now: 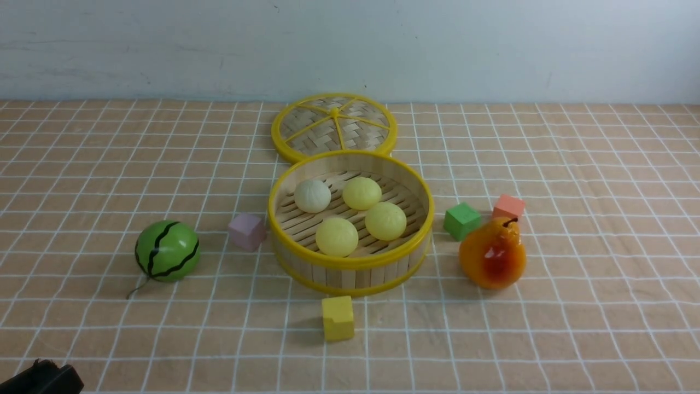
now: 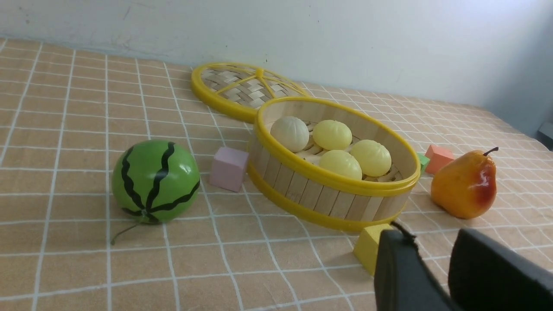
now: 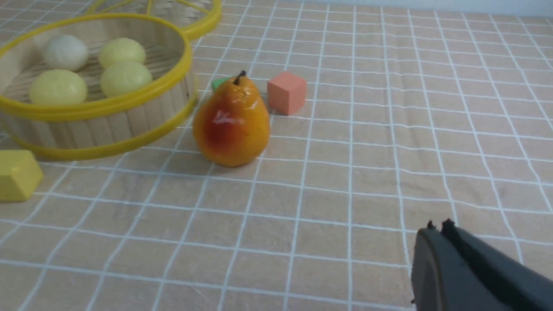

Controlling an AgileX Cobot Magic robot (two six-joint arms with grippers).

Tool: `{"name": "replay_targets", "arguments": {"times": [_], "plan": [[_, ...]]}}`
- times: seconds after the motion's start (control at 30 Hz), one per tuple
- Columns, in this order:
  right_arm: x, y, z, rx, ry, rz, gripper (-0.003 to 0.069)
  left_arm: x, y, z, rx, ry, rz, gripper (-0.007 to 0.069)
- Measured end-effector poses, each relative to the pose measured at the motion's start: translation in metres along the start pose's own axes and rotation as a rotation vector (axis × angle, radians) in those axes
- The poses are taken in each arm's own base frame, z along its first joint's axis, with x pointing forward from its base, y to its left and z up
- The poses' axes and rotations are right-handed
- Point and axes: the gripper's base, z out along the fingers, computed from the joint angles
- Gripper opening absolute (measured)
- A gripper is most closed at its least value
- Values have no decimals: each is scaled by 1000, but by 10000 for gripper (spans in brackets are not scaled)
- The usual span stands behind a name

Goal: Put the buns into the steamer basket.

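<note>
All four buns (image 1: 353,215) lie on the slatted floor of the steamer basket (image 1: 350,266), so I judge the loading done; I see no bun left on the table (image 1: 574,328). The step in hand looks like clearing away.

My left claw (image 2: 432,263) hangs well above the table with its jaws parted and nothing between them. The basket stands ahead of it and well apart, the yellow cube (image 2: 369,246) well clear of its tips, the watermelon toy (image 2: 155,181) off to one side, the orange pear (image 2: 464,185) to the other.

My right claw (image 3: 436,242) has its jaws pressed together, empty, over bare cloth. The pear sits ahead of it and apart, the pink-orange cube (image 3: 286,92) beyond that, and the basket off to the left of the pear.

The woven lid (image 1: 333,126) lies flat beyond the basket, its rim seeming to meet the basket's far rim.

The next move, as I judge it, asks little: both claws need only keep off the basket and the cubes. Nothing more needs grasping unless the lid is wanted, which the task does not say.
</note>
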Motion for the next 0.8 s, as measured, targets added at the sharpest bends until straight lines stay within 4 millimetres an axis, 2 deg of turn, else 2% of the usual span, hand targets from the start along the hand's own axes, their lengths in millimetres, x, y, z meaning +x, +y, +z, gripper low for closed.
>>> {"name": "replay_targets", "arguments": {"times": [0.03,0.13,0.23,0.8], "plan": [[2,0,1,2,-10,5,-10,0,0,0,0,0,0,176],[35,-1,8,17,-33,60,-10,0,0,0,0,0,0,176],[56,-1,13,25,15,105,-10,0,0,0,0,0,0,176],[56,-2,13,37,10,135,3,0,0,0,0,-2,0,194]]}}
